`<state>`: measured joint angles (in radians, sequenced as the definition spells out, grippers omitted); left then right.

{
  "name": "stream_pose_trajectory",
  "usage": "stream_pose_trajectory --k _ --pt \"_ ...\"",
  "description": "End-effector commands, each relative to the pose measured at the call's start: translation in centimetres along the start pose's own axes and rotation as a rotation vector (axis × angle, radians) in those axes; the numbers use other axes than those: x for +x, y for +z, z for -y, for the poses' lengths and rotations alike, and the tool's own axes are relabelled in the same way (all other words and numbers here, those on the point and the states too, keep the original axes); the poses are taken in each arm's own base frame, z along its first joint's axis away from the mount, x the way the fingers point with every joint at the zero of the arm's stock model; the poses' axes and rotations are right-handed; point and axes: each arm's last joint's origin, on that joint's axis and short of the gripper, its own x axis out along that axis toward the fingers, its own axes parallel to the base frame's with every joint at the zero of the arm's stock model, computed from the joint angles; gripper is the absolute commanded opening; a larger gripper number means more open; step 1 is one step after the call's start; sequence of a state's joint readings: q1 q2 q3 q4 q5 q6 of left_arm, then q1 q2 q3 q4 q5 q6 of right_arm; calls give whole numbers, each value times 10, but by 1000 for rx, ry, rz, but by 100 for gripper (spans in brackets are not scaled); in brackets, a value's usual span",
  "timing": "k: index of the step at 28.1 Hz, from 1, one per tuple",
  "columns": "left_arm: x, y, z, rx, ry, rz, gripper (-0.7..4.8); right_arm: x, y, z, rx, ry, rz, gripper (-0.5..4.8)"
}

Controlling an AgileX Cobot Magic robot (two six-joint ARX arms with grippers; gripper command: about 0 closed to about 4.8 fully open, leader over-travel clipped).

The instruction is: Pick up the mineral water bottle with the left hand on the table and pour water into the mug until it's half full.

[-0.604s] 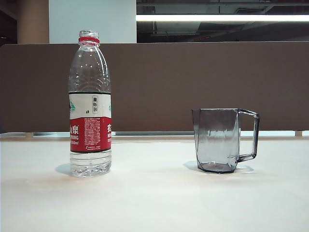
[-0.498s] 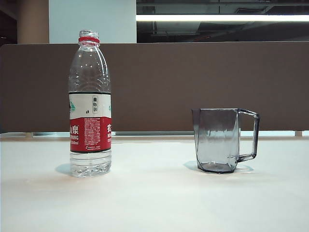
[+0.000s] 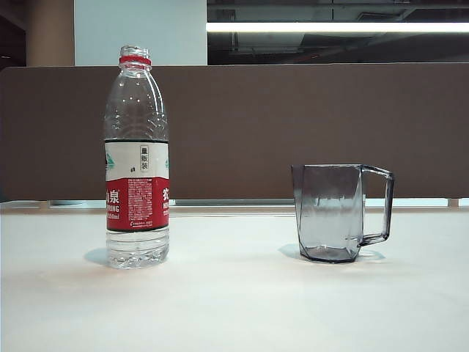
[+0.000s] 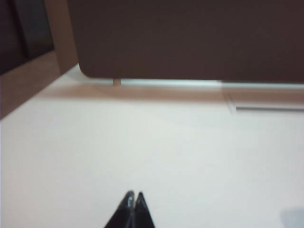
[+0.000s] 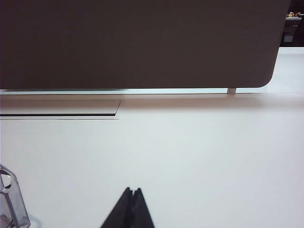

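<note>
Tall clear plastic mineral water bottle (image 3: 137,158) at 9 o'clock, smoky-grey faceted mug (image 3: 333,213) at 3 o'clock — upright, well apart. Left gripper (image 4: 134,195) and right gripper (image 5: 132,191) hang closed, empty, over the white table (image 3: 234,293). Left should open wide first — grasp mid-label.

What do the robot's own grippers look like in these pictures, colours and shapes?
Only the fingertips show. The left gripper ends in two slim, glossy black fingers tapering to points. The right gripper has two matte black, wedge-shaped fingers, also pointed. No cables, markings or arm bodies appear, and the outside camera shows neither arm.
</note>
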<state>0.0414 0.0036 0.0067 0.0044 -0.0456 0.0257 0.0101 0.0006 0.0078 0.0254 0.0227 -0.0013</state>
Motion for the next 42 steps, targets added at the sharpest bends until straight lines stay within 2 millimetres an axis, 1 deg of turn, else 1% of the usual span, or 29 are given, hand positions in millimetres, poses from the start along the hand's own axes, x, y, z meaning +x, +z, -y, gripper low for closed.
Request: stream_pose_trajectory --k 1,4,5,10,15,19,21,24,27,29,30,31,33,34,35,39,42 --pt "-1 14 -1 -6 6 121 -6 -1 9 0 -1 -5 56 -5" --pt "-3 23 -1 -48 4 128 -6 -3 17 1 -1 -31 29 -5" --pt "-6 30 -1 -95 -4 130 -6 -4 23 1 0 -29 37 -5" --pt "-7 48 0 -122 -55 108 -6 -11 50 1 2 -28 88 -5" --pt "1 68 3 -118 -155 58 -6 -14 71 0 0 -7 55 -5" --pt "11 82 8 -120 -206 17 -6 -8 86 -3 7 52 29 -5" --pt "20 86 21 -120 -308 -7 -6 1 94 -10 12 123 -18 -5" --pt "25 84 43 -116 -424 -44 -6 10 102 -20 10 185 -58 -5" --pt "25 79 58 -104 -527 -92 -6 13 104 -28 5 218 -81 -5" --pt "25 76 66 -96 -574 -122 -4 13 103 -33 -1 230 -98 -5" --pt "25 75 68 -93 -586 -134 5 12 103 -34 -3 243 -105 -5" --pt "27 72 72 -91 -602 -154 80 11 101 -38 -7 278 -121 -5" --pt "29 69 75 -99 -614 -189 283 8 98 -43 8 324 -160 -5" --pt "30 67 77 -94 -615 -202 400 7 97 -45 19 340 -178 -5" --pt "32 65 78 -89 -616 -218 479 6 95 -47 20 361 -200 -5" --pt "40 56 83 -67 -619 -269 479 1 90 -52 -10 370 -246 -5" --pt "47 49 89 -61 -641 -313 479 -1 90 -55 -18 381 -247 -5"
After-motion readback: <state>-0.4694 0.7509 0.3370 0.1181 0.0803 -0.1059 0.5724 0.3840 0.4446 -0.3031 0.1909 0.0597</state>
